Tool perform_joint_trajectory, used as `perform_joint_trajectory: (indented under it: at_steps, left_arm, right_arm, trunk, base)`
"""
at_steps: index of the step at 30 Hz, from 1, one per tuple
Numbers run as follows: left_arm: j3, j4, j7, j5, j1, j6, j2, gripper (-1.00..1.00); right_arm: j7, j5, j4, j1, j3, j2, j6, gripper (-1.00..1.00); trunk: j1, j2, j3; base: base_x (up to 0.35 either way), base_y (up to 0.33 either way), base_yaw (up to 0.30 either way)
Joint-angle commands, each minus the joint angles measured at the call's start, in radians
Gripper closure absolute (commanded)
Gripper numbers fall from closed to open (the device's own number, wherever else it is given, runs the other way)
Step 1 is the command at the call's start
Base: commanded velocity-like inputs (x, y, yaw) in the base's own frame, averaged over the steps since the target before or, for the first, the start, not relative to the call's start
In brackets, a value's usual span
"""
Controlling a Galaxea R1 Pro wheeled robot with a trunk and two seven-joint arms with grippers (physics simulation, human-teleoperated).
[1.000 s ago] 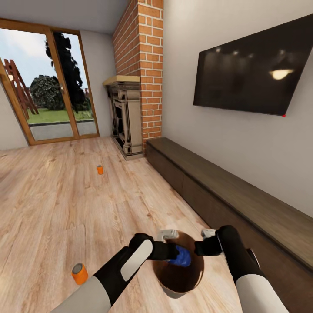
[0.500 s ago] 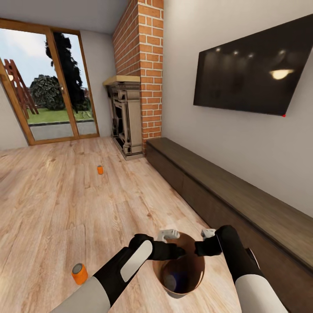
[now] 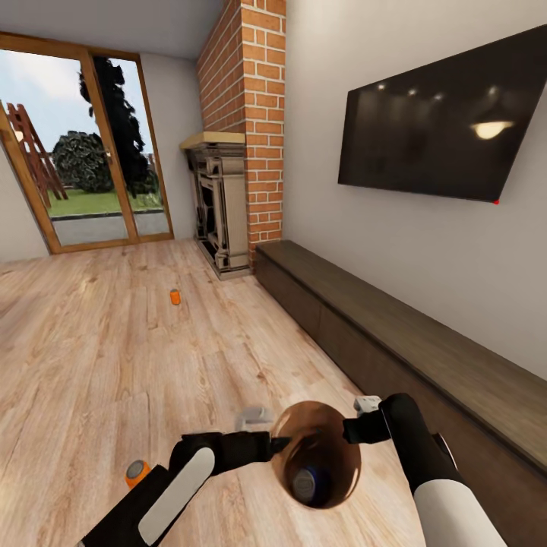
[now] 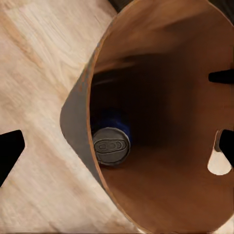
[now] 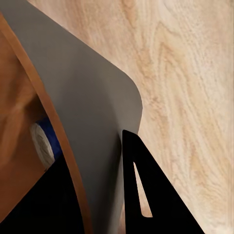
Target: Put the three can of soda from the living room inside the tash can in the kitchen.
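One blue can (image 3: 311,480) now in bin (image 3: 334,425), left tool (image 3: 278,443) withdrawn

My right claw (image 5: 105,195) pinches the trash can's wall (image 5: 92,122), one finger (image 5: 151,195) outside, one inside. Blue soda can (image 5: 44,141) lies within, at nine o'clock. Wood floor (image 5: 190,73) beyond.

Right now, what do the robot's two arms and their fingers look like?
Both arms are matte black toward the wrist, with white shells on the nearer segments. The left arm carries a long white oval panel. The right arm ends in a small light-grey block. The fingers are flat, black, pointed blades, one with a narrow slot.
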Motion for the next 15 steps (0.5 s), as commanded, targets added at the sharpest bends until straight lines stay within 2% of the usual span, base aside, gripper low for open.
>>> perform_joint_trajectory:
  at_steps: [1,2,3,5,6,9,10,11,14,15]
  left_arm:
    - [0.01,-0.016,0.0,0.001,0.011,-0.001,0.011,-1.0]
    - [0.032,-0.041,0.001,0.0,0.031,-0.002,0.026,-1.0]
    - [0.045,-0.05,0.001,-0.001,0.041,-0.002,0.032,-1.0]
    - [0.092,-0.072,0.004,-0.004,0.074,-0.003,0.046,-1.0]
    - [0.127,-0.082,0.006,-0.005,0.091,-0.003,0.05,-1.0]
    - [0.18,-0.105,0.045,-0.006,0.101,-0.001,0.053,-1.0]
    - [0.193,-0.114,0.061,-0.006,0.101,0.001,0.053,-1.0]
    - [0.218,-0.138,0.104,-0.005,0.1,0.005,0.053,-1.0]
    - [0.245,-0.179,0.177,-0.005,0.1,0.009,0.054,-1.0]
    - [0.256,-0.196,0.225,-0.006,0.1,0.007,0.054,-1.0]
  right_arm:
    - [0.004,-0.023,-0.001,0.0,0.0,0.0,0.007,1.0]
    - [0.004,-0.024,-0.003,0.0,0.001,0.0,0.004,1.0]
    - [0.004,-0.024,-0.003,0.0,0.001,0.001,0.003,1.0]
    - [0.004,-0.024,-0.006,0.0,0.002,0.001,0.0,1.0]
    - [0.004,-0.025,-0.008,0.0,0.001,0.0,-0.002,1.0]
    - [0.004,-0.024,-0.012,0.0,0.001,0.0,-0.034,1.0]
    - [0.003,-0.023,-0.014,0.0,0.001,0.0,-0.041,1.0]
    - [0.002,-0.023,-0.016,0.0,0.001,0.0,-0.051,1.0]
    - [0.001,-0.021,-0.019,0.0,0.001,0.001,-0.06,1.0]
    - [0.0,-0.021,-0.021,0.0,0.001,0.002,-0.063,1.0]
  trunk:
    - [0.0,0.0,0.0]
    - [0.0,0.0,0.0]
    - [0.0,0.0,0.0]
    - [0.0,0.0,0.0]
    - [0.0,0.0,0.0]
    - [0.0,0.0,0.0]
    - [0.0,0.0,0.0]
    - [0.0,0.0,0.0]
    - [0.0,0.0,0.0]
    - [0.0,0.0,0.0]
  base:
    - [0.0,0.0,0.0]
    - [0.0,0.0,0.0]
    - [0.0,0.0,0.0]
    - [0.0,0.0,0.0]
    - [0.0,0.0,0.0]
    - [0.0,0.0,0.0]
    - [0.0,0.0,0.0]
    - [0.0,0.0,0.0]
    - [0.0,0.0,0.0]
    - [0.0,0.0,0.0]
